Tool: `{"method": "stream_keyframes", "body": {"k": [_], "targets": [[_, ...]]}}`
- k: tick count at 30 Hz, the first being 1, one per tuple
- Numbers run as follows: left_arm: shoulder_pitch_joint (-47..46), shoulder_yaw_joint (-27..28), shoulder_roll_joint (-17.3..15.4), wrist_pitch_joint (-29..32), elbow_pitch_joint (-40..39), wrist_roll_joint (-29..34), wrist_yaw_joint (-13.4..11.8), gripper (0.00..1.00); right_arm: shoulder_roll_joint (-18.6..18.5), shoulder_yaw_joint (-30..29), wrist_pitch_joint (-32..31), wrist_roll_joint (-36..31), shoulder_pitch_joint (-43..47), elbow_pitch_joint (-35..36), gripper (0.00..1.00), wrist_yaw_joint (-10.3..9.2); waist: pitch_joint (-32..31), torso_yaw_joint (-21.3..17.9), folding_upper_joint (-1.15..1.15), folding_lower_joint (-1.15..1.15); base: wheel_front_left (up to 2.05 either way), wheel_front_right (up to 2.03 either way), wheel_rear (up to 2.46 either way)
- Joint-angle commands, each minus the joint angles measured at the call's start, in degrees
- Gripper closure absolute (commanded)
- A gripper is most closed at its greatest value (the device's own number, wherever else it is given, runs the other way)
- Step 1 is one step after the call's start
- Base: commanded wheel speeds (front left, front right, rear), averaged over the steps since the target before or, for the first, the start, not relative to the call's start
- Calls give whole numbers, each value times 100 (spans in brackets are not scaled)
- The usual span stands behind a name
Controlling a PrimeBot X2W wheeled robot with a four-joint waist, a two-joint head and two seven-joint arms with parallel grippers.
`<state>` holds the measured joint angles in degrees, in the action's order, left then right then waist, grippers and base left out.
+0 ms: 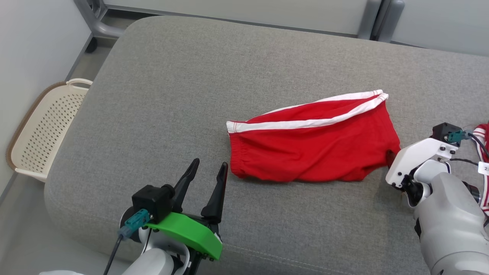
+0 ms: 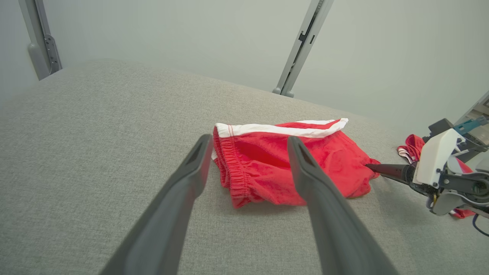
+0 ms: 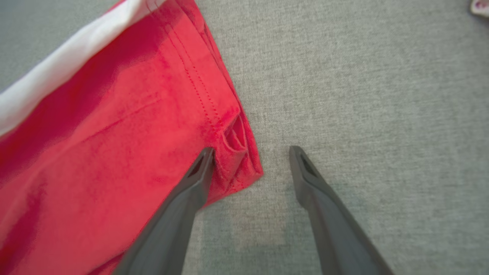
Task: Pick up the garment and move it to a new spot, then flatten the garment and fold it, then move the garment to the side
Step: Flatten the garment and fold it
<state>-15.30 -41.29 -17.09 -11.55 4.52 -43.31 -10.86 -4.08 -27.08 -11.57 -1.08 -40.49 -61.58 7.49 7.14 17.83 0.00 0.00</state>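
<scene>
Standing on the floor at the far left, a cream perforated basket sits just beside the edge of a wide grey cushion, with a grey metal frame post behind the cushion's far left corner. Near the cushion's front edge the left gripper hovers with its two dark fingers spread apart and nothing between them; its tips point toward the elastic waistband end of the red shorts and lie just beside it without touching. In the left wrist view that gripper frames the same waistband end of the shorts between its parted fingers. The shorts lie fairly flat, right of the cushion's middle, waistband to the left, a white stripe running along the far edge, and light wrinkles along the near hem. At their right end the right gripper comes in low over the fabric. The right wrist view shows it spread open, one finger resting against the corner of the shorts and the other over bare cushion, so the hem corner sits between them ungripped. Farthest right, a red-and-white striped cloth lies behind that arm.
</scene>
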Motion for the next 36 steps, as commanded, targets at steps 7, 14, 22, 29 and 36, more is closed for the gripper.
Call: {"method": "stream_keyframes", "body": {"k": [7, 14, 22, 29, 36], "targets": [[89, -2, 27, -3, 36, -90, 28, 0, 2, -239, -37, -255, -44, -117, 100, -6, -10, 26, 0, 0, 0, 0, 0], [128, -33, 70, 10, 69, -167, 54, 0, 86, -331, 16, -71, -119, -229, 100, -5, -144, -76, 0, 0, 0, 0, 0], [179, -72, 115, -6, 118, -204, 85, 0, 110, 307, 114, 625, -120, -454, 100, -4, -309, -272, 0, 0, 0, 0, 0], [219, -88, 126, -16, 165, -242, 60, 0, 105, 1173, 103, 1437, 216, -274, 100, -3, -443, -454, 0, 0, 0, 0, 0], [287, -83, 92, -22, 128, -256, 32, 0, 102, 1602, -169, 1771, 814, 448, 100, -4, -522, -608, 0, 0, 0, 0, 0]]}}
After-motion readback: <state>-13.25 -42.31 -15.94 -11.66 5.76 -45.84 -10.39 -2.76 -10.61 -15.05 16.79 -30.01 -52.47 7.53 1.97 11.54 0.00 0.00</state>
